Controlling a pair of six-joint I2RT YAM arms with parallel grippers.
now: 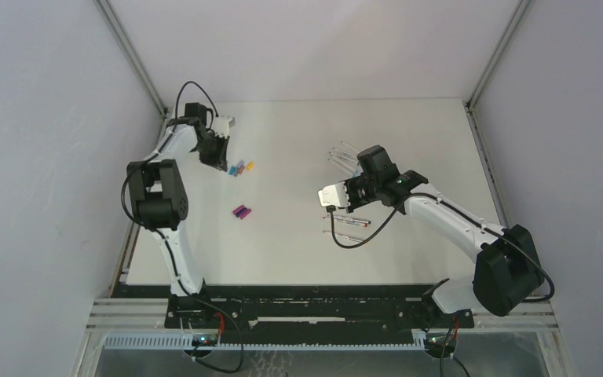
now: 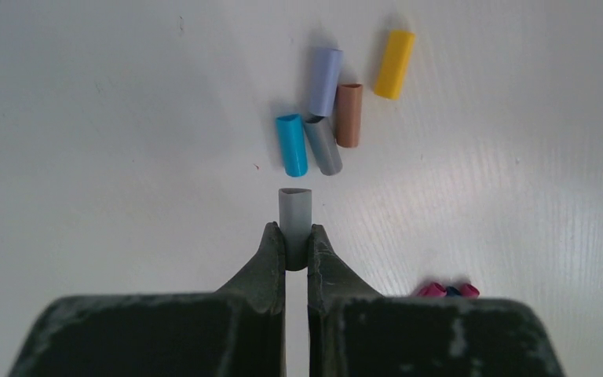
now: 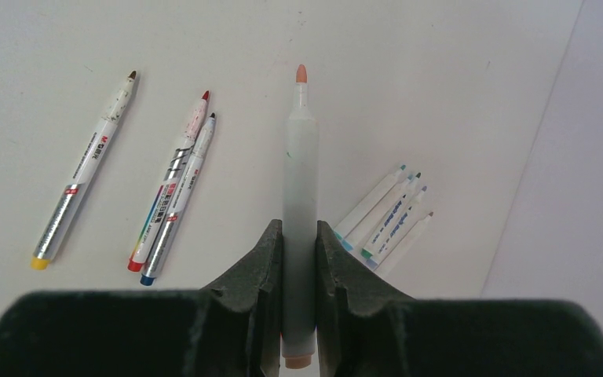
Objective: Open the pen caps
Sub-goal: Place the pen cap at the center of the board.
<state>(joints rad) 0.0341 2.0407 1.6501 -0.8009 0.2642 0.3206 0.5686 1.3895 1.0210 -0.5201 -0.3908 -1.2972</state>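
My left gripper [image 2: 297, 239] is shut on a grey pen cap [image 2: 295, 206] and holds it just above the table. Ahead of it lie several loose caps: blue [image 2: 291, 144], grey [image 2: 323, 145], brown [image 2: 349, 115], lilac [image 2: 326, 81] and yellow [image 2: 394, 64]. In the top view this gripper [image 1: 218, 149] is at the far left, beside that cluster [image 1: 239, 167]. My right gripper [image 3: 299, 236] is shut on an uncapped white pen [image 3: 300, 157] with an orange tip. In the top view it [image 1: 331, 196] is mid-table.
Three uncapped pens [image 3: 173, 184] lie left of the held pen, and several more [image 3: 385, 220] lie to its right near the wall. Magenta caps [image 1: 242, 211] lie mid-left and show at the left wrist view's lower edge [image 2: 444, 290].
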